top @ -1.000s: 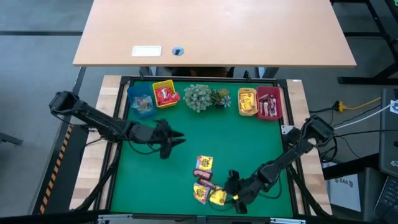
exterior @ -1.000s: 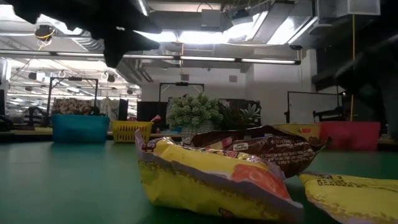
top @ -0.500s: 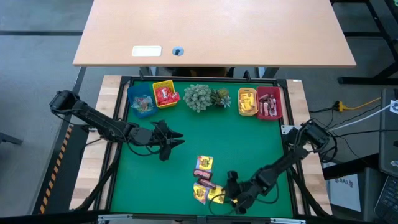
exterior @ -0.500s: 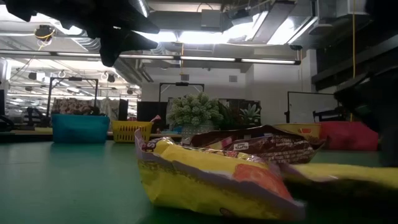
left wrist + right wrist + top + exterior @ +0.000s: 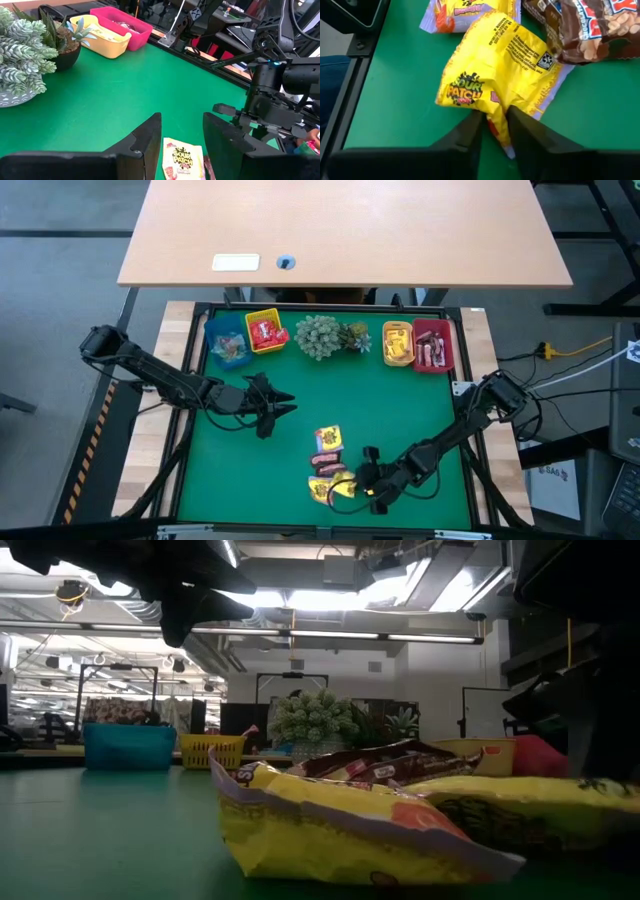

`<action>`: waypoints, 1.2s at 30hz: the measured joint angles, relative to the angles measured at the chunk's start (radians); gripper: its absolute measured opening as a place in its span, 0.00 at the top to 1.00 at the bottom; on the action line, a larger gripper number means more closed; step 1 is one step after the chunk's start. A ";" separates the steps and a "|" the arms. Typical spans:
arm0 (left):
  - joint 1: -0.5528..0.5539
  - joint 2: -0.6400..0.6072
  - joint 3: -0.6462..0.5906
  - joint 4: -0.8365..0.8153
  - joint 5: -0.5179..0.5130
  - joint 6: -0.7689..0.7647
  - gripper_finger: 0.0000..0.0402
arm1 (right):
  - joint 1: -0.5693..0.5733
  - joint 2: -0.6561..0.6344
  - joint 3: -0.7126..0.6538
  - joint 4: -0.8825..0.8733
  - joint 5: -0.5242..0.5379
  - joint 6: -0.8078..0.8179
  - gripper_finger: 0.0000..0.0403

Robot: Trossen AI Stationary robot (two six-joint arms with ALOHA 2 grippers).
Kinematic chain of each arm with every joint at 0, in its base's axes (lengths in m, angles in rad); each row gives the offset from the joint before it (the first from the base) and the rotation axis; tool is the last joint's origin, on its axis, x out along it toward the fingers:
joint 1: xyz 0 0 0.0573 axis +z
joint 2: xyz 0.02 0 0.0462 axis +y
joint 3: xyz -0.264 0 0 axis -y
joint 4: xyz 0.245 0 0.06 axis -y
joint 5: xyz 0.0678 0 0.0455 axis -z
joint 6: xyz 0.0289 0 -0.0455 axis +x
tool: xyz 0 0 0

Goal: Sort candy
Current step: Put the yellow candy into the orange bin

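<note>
The right end effector (image 5: 494, 131) sits low at the table's (image 5: 400, 410) near edge, fingers pinched on the edge of a yellow packet (image 5: 492, 70) that lies beside a brown bar (image 5: 580, 27) and another packet (image 5: 465, 12). The left end effector (image 5: 181, 137) hovers over the mat's left-centre, fingers apart and empty, above a third yellow packet (image 5: 182, 159).

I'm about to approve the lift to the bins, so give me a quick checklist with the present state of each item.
1. Right pincer closed on yellow packet: ok.
2. Packet free of the brown bar: cannot tell; they lie touching.
3. Left pincer clear of the pile, open, holding nothing: ok.
4. Yellow bin has room: ok.
5. Plant beside the bin, not in the way: ok.
</note>
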 joint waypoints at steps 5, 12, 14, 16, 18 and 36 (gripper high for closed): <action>0.000 0.000 0.000 0.000 0.000 0.000 0.67 | 0.000 -0.020 -0.002 -0.016 -0.007 0.005 0.92; -0.019 0.000 0.000 0.000 0.000 0.001 0.67 | 0.001 -0.130 -0.005 -0.128 -0.016 0.008 0.95; -0.034 0.006 0.000 0.006 0.000 0.001 0.67 | 0.001 -0.175 -0.005 -0.176 -0.014 0.008 0.94; -0.053 0.023 0.000 0.017 0.000 0.001 0.67 | 0.001 -0.223 -0.005 -0.224 -0.008 0.008 0.95; -0.073 0.056 0.001 0.056 0.000 0.000 0.67 | 0.001 -0.275 -0.005 -0.263 -0.005 0.008 0.96; -0.233 0.648 0.262 0.488 0.009 0.103 0.67 | -0.212 -0.767 -0.002 -0.907 0.385 0.103 0.94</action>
